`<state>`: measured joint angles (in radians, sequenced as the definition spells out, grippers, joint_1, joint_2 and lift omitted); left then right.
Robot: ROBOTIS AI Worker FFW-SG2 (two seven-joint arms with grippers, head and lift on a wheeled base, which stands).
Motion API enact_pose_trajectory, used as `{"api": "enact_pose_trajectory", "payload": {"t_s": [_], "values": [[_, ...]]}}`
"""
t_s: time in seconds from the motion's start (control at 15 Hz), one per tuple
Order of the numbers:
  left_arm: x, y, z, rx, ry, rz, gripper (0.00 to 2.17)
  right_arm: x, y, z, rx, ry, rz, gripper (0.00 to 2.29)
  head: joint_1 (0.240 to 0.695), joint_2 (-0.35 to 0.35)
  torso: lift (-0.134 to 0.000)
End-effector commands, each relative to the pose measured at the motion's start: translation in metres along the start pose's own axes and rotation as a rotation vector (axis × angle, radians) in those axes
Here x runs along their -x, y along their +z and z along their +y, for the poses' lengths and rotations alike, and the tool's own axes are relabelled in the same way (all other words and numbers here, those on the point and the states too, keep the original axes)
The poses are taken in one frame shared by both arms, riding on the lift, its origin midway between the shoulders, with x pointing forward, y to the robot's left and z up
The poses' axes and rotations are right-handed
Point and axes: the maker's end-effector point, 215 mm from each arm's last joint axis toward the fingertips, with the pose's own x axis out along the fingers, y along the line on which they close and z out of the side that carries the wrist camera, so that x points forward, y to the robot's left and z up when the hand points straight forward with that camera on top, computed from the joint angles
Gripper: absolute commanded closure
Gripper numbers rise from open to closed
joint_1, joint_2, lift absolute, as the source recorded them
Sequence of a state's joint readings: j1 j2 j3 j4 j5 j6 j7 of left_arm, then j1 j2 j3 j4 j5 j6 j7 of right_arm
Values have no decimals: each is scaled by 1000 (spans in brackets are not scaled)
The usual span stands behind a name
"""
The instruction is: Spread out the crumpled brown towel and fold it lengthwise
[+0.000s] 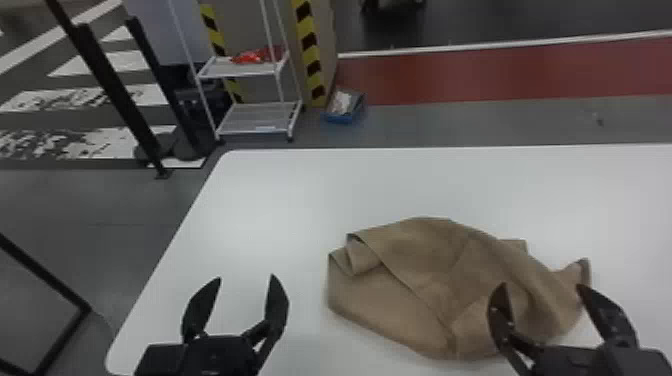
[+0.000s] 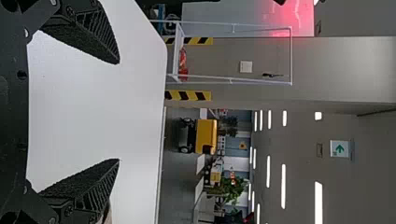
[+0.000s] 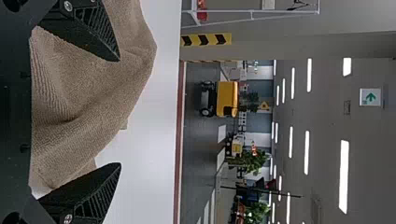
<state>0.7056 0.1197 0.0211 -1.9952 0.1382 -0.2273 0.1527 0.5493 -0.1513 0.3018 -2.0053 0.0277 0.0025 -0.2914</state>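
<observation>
Head view puts the crumpled brown towel (image 1: 430, 280) on the bench (image 1: 275, 200), its longer spread running left to right, nearer my right tool (image 1: 542, 285), parted and empty by its right end, than my likewise parted, empty left tool (image 1: 245, 277), which would need to come rightward.

Head view: high, down toward 12 o'clock; wrist views: low, near tabletop (image 1: 280, 200), facing 12 o'clock, sharing yellow cart (image 2: 206, 136).

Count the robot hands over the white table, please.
2: the left gripper above the white table, left of the brown towel; the right gripper above the towel's right side.
</observation>
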Motion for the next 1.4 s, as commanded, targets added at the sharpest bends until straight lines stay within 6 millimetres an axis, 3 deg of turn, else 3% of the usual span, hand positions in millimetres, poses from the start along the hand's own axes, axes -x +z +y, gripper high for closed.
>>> {"api": "enact_pose_trajectory", "payload": {"t_s": [0.0,1.0,1.2,1.33], "values": [[0,0,-2,3,-2,0,147,0,0,2,-1,3,1,76,695,215,-120],[0,-1,-10,8,-14,3,147,7,3,4,-7,9,-7,76,695,209,-120],[4,2,-14,-4,-20,-1,147,8,3,10,-1,26,-9,76,695,209,-120],[5,3,-13,-5,-17,-1,147,11,7,26,28,62,-23,76,695,210,-120]]}}
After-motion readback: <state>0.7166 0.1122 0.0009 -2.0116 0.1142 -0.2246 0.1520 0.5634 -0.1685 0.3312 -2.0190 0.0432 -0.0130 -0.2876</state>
